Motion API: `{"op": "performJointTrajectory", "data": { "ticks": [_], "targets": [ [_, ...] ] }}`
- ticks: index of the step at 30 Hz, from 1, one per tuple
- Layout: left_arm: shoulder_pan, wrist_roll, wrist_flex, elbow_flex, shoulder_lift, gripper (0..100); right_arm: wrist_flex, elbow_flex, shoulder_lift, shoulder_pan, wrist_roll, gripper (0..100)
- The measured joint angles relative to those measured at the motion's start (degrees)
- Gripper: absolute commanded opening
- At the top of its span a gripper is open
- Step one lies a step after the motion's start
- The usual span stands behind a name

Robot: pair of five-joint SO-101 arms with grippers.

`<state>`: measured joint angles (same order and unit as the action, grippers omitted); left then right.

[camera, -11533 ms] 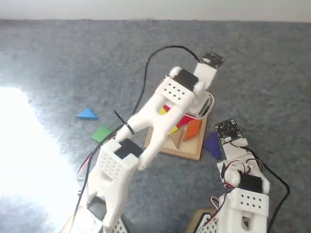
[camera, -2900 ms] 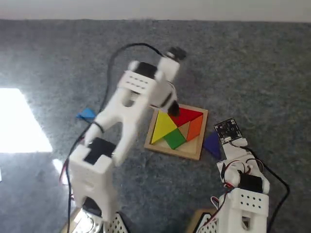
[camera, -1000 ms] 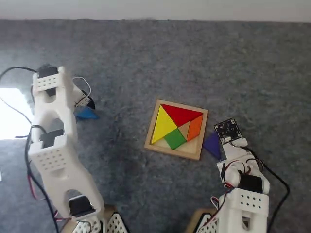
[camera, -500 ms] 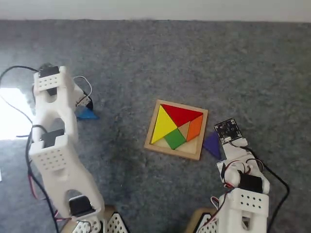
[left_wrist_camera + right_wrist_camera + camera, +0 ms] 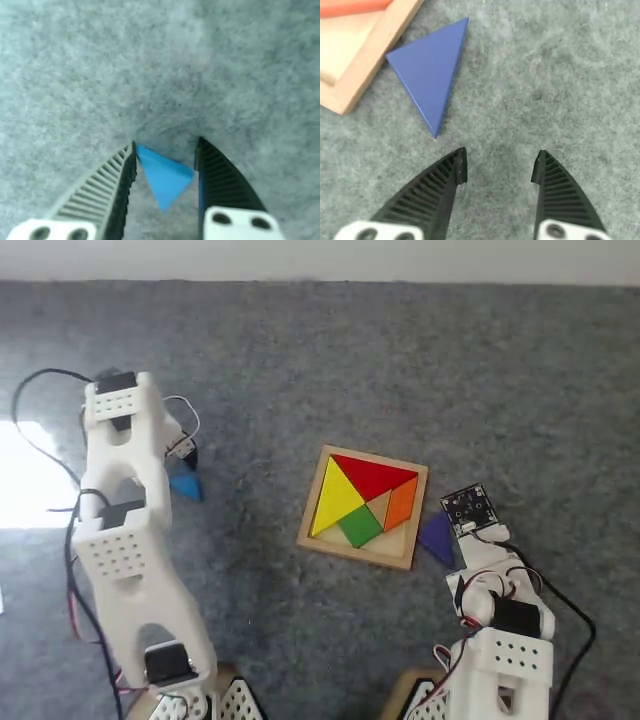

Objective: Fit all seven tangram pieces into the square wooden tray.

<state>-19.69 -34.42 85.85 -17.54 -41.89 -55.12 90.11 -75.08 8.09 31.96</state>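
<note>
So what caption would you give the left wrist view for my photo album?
Left gripper straddling a small blue triangle on the grey carpet.

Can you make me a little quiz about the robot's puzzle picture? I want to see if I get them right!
1. Which piece sits inside the left claw? A) green square B) light blue triangle C) red triangle
2. True or false: the dark blue triangle lies inside the wooden tray.
3. Fill in: the right claw is ____ (open or shut).
Key: 1 B; 2 false, it lies on the carpet beside the tray; 3 open.
</note>
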Motion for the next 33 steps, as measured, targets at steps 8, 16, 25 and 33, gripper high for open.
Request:
{"op": "performJointTrajectory", "data": {
  "ticks": [8, 16, 25, 33],
  "targets": [
    [5.45, 8.88, 1.05, -1.23, -0.53, 23, 0.00, 0.00, 0.00, 0.00, 0.00, 21.6],
    [11.08, 20.22, 2.55, -0.53, 0.00, 28, 0.00, 0.00, 0.00, 0.00, 0.00, 21.6],
    [9.85, 34.20, 5.54, -0.35, 1.85, 25, 0.00, 0.00, 0.00, 0.00, 0.00, 21.6],
    [4.40, 49.14, 0.35, 7.38, 18.29, 24, 0.00, 0.00, 0.00, 0.00, 0.00, 21.6]
  ]
}}
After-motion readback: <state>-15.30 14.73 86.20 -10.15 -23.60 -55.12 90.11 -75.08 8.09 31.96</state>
